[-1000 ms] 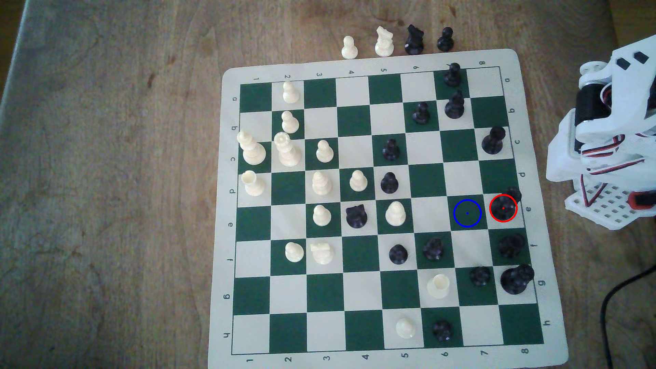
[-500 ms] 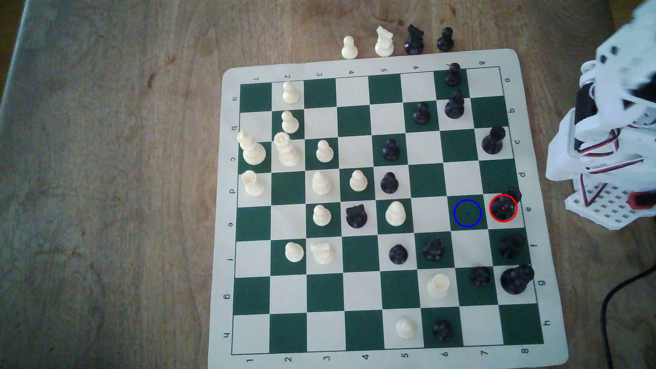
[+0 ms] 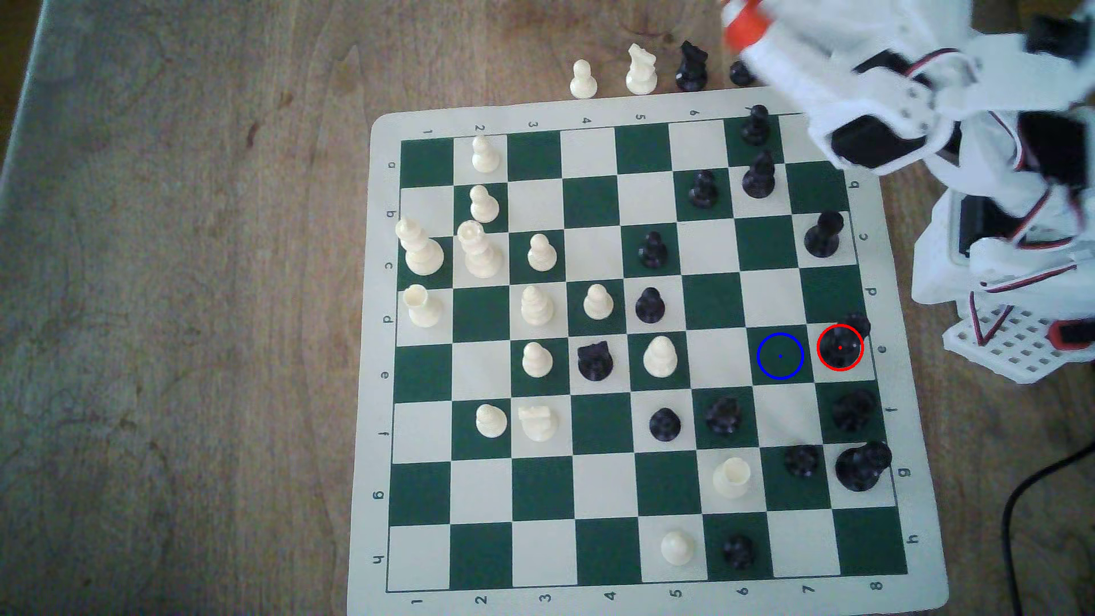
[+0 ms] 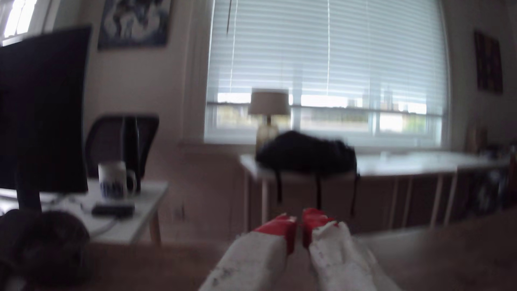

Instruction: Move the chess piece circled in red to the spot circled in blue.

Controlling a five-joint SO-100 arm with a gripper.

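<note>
The chess piece circled in red (image 3: 840, 348), tall and glossy black, stands on a cream square at the board's edge on the exterior view's right. Just to its left lies the spot circled in blue (image 3: 780, 356), a bare dark green square. My gripper (image 3: 743, 26), white with orange-red tips, hangs blurred above the board's far right corner, well away from the ringed piece. In the wrist view the gripper (image 4: 299, 223) points out at the room. Its red-tipped fingers (image 4: 282, 228) lie almost together with nothing between them.
The green and cream board (image 3: 379, 355) lies on a wooden table, with many white and black pieces on it. Black pieces (image 3: 853, 410) stand close below the ringed one. Several captured pieces (image 3: 642, 71) sit beyond the far edge. The arm's base (image 3: 1007, 284) stands right of the board.
The arm has swung out from its folded pose beside the board. The gripper now reaches out over the far right corner. No chess piece has moved.
</note>
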